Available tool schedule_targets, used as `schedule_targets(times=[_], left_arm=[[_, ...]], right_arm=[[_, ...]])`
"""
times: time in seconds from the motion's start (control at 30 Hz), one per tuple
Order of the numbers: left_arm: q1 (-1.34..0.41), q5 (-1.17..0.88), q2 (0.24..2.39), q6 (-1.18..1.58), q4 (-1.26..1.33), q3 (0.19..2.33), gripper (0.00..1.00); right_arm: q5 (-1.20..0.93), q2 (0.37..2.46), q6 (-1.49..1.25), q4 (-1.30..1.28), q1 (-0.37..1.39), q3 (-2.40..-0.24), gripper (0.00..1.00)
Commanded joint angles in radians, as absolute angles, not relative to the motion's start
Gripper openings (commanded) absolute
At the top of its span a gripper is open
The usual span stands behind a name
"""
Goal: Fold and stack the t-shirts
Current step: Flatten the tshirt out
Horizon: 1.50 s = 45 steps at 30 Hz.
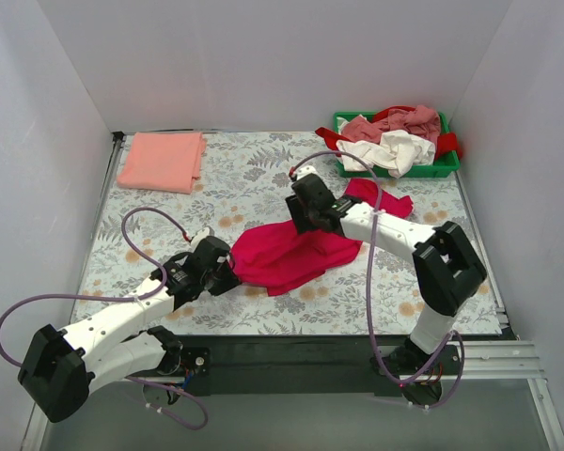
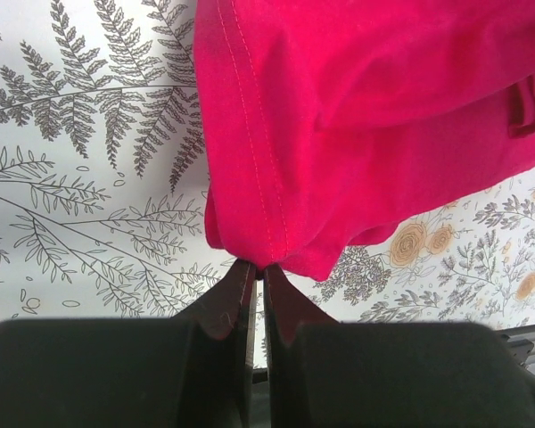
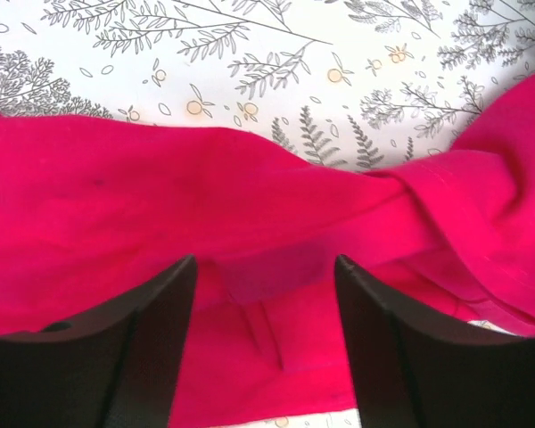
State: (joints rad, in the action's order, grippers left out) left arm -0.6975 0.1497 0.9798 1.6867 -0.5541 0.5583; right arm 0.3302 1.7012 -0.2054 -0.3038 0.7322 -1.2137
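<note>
The left tool [image 2: 257,267] is pinched shut on the hem edge of the large crimson-red cloth t-shirt [image 2: 383,107]. Its wrist view shows the two dark fingertips pressed together on a bunched corner, with a stitched seam running up toward 12 o'clock. The top view only shows this tool [image 1: 227,268] meeting the shirt's 9 o'clock end.

The right tool [image 3: 266,267] stands with its fingers spread wide. A raised fold of the same shirt [image 3: 160,196] lies across the gap between them, and neither finger visibly clamps it. From above, this tool [image 1: 305,221] sits over the shirt's 12 o'clock edge, and its fingers cannot be made out there.

The shirt [image 1: 291,254] lies crumpled near the middle of the floral-patterned desk [image 1: 254,178], with one part trailing out toward 2 o'clock under the right arm.

Only the top view shows the rest. A folded salmon-pink t-shirt [image 1: 162,160] lies flat at 10 o'clock. At 1 o'clock a green plastic bin [image 1: 446,169] holds a heap of white [image 1: 395,148], dusty-pink [image 1: 415,120] and red cloth tees.
</note>
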Motion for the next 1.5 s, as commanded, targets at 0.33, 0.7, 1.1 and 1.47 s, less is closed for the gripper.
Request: schedule_targets(times=[0.33, 0.7, 1.1, 1.47], left_arm=[[-0.699, 0.144, 0.93, 1.677, -0.531, 0.528, 0.0], [-0.699, 0.138, 0.962, 1.671, -0.525, 0.54, 0.0], [-0.7, 0.127, 0.986, 1.667, -0.519, 0.552, 0.0], [-0.699, 0.221, 0.966, 1.646, -0.558, 0.69, 0.0]], right_arm=[[0.762, 1.893, -0.391, -0.459, 0.861, -1.387, 0.69], [0.813, 1.803, -0.477, -0.465, 0.861, -1.313, 0.43], [0.785, 1.687, -0.483, -0.457, 0.842, -1.233, 0.01], [0.654, 1.467, -0.373, -0.328, 0.759, -1.12, 0.01]])
